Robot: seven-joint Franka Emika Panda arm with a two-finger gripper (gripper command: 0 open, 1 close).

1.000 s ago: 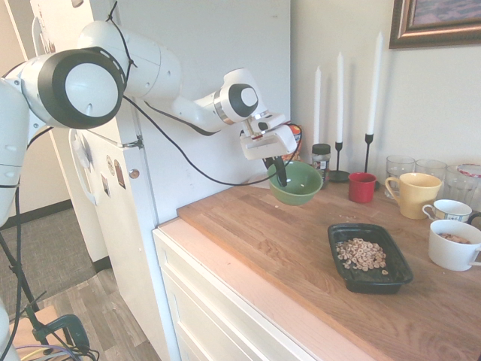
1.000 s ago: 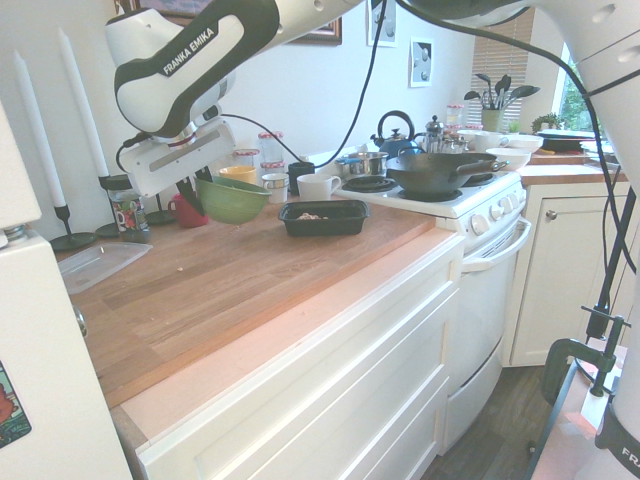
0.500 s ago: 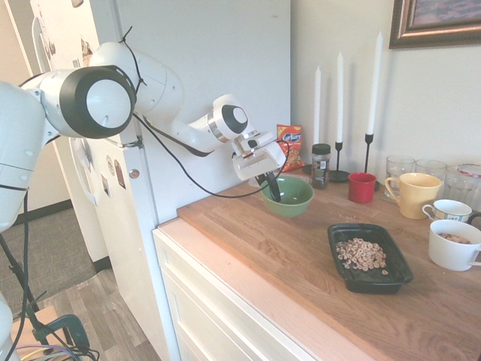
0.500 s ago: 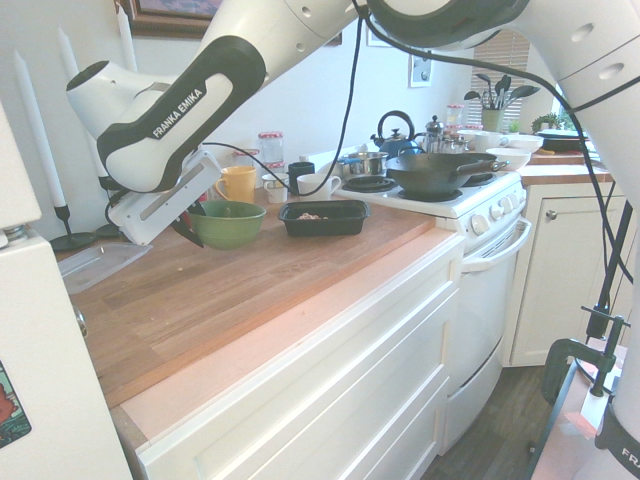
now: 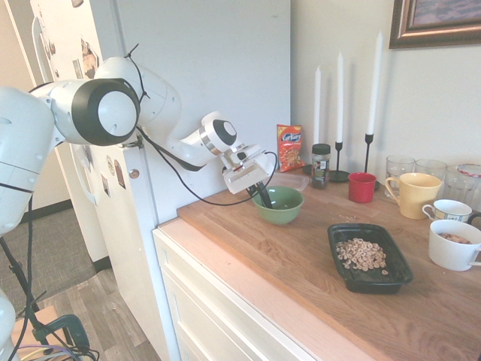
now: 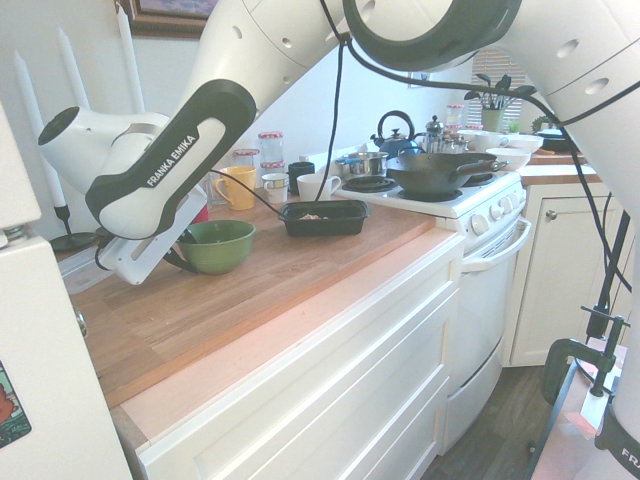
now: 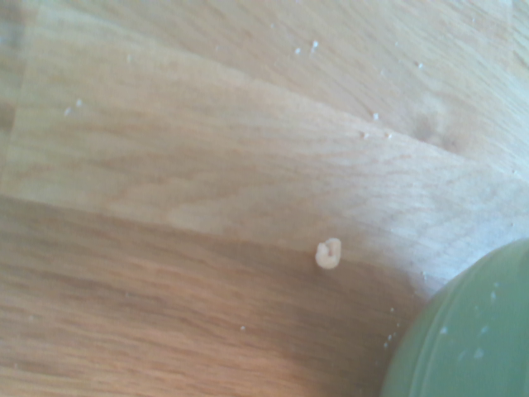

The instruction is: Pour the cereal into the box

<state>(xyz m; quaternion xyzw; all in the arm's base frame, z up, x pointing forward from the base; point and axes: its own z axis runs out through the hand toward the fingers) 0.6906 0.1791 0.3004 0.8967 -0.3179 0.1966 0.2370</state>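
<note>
The cereal [image 5: 361, 253], tan rings, lies in the box [image 5: 391, 280], a shallow black tray on the wooden counter; the box [image 6: 323, 217] also shows beside the stove. My gripper [image 5: 263, 196] is shut on the near rim of a green bowl [image 5: 282, 205], which rests upright on the counter left of the box. In the second exterior view my gripper [image 6: 180, 257] holds the green bowl [image 6: 220, 246] at its left rim. One stray cereal piece [image 7: 328, 253] lies on the wood beside the bowl's green wall [image 7: 471, 339] in the wrist view.
Behind the bowl stand an orange-red snack bag [image 5: 288, 147], a spice jar [image 5: 321, 165], white candles [image 5: 340, 98] and a clear flat container [image 5: 291, 180]. A red cup [image 5: 361, 187], yellow mug [image 5: 414, 194], white mugs [image 5: 453, 244] and glasses line the back right. A stove with a wok [image 6: 440, 172] stands beyond.
The arm has lowered and carried the green bowl left, away from the box, from raised and tilted to upright on the counter. The grip stayed shut.
</note>
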